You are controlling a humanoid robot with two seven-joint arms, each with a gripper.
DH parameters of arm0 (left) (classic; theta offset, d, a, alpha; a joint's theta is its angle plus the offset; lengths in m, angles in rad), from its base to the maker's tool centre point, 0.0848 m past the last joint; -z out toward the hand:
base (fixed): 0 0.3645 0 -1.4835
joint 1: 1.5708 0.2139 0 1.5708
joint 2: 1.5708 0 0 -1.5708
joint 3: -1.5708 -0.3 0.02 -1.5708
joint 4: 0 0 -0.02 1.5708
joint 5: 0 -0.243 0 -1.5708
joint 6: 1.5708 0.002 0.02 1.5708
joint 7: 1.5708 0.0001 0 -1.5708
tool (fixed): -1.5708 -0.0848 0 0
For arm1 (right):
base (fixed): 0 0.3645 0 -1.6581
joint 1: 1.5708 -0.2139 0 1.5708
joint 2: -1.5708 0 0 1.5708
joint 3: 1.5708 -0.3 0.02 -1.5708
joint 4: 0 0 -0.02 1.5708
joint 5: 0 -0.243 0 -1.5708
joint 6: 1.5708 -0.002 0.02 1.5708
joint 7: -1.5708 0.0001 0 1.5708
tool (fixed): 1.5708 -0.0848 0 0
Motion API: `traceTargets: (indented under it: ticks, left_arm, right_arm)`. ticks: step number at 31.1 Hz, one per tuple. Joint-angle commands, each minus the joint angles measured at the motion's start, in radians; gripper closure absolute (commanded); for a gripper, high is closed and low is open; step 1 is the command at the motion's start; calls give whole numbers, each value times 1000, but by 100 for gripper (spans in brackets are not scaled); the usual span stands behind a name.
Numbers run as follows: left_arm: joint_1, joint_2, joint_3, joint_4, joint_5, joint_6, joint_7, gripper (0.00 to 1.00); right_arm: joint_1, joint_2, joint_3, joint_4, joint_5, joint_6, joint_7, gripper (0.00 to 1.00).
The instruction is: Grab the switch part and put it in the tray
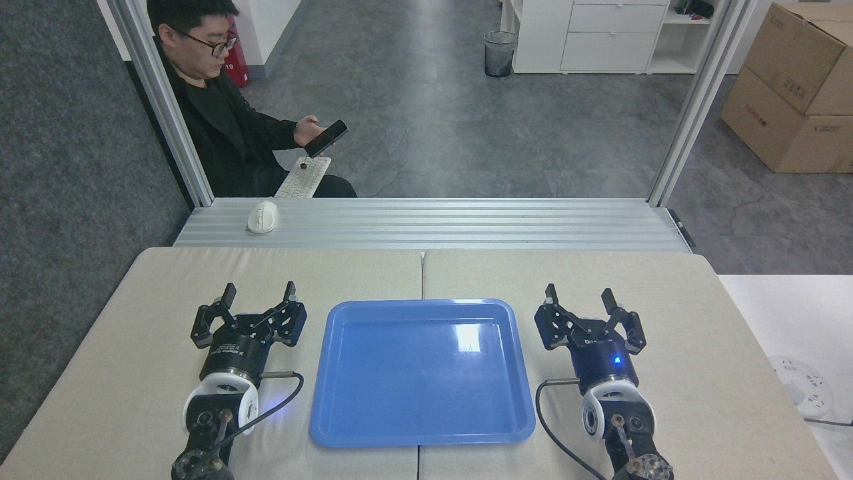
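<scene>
Black left gripper [258, 295], fingers apart, holding nothing, left of tray [346, 413]. Black right gripper [578, 297], fingers apart, holding nothing, right of tray. Blue glossy tray between both, flat on beige tabletop [133, 373]. Switch part: cannot be made out. White mouse [262, 217] on far aluminium ledge [466, 223]; seated person [220, 127] with phone [326, 139] beyond.

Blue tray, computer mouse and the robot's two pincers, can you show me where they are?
Blue tray [373, 437], head view, on its bare floor near the front left corner.
Computer mouse [262, 217], head view, on its white back.
Left pincer [259, 294], head view, between its fingertips.
Right pincer [579, 295], head view, between its fingertips.
</scene>
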Motion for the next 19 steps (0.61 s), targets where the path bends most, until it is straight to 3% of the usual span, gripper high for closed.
traceTargets:
  ticks: [1, 19]
  left_arm:
    - [1, 14, 0, 7, 1, 1, -1, 1]
    - [3, 16, 0, 7, 1, 1, -1, 1]
  right_arm:
    - [0, 1, -5, 0, -1, 0, 0, 0]
    - [0, 1, -5, 0, -1, 0, 0, 0]
